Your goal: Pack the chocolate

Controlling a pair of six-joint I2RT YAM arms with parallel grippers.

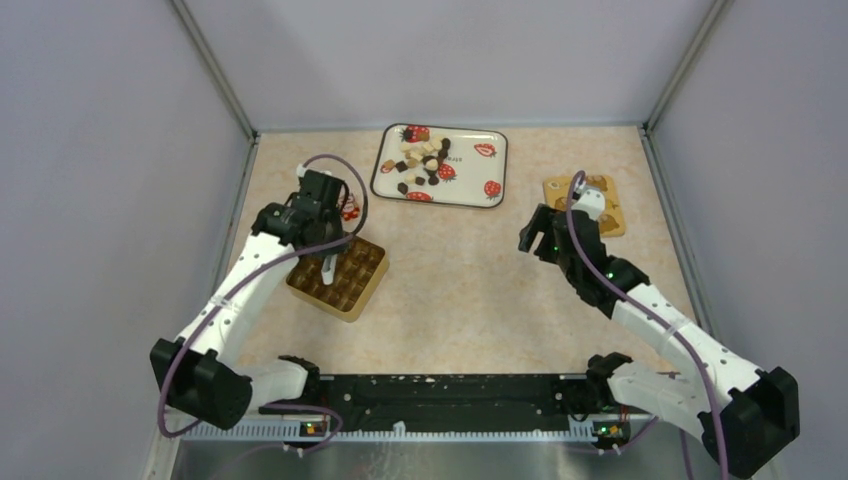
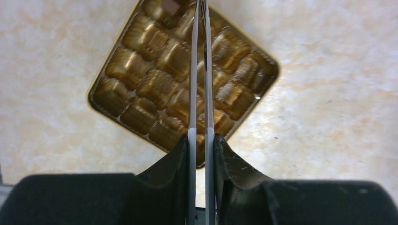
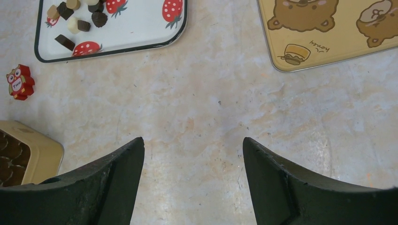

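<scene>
Across your bench (image 1: 460,290), the gold-celled box (image 1: 338,277) is almost all empty, with what looks like one brown piece (image 2: 170,6) in a far cell, so I judge packing barely begun. Your left gripper (image 1: 328,266) hangs over the box, fingers pressed together on a pair of metal tweezers, and your right gripper (image 3: 193,154) is spread wide. Most chocolate (image 1: 425,160) sits on the strawberry tray (image 1: 470,172).

One strawberry tray (image 1: 468,178), one gold box (image 1: 362,270), one bear lid (image 3: 324,42), one red owl (image 3: 19,82), many chocolate pieces (image 1: 425,160)

Brown and cream chocolate (image 1: 425,160), strawberry-printed white tray (image 3: 141,28), bear-printed yellow lid (image 3: 328,37), gold box (image 2: 155,84)
</scene>
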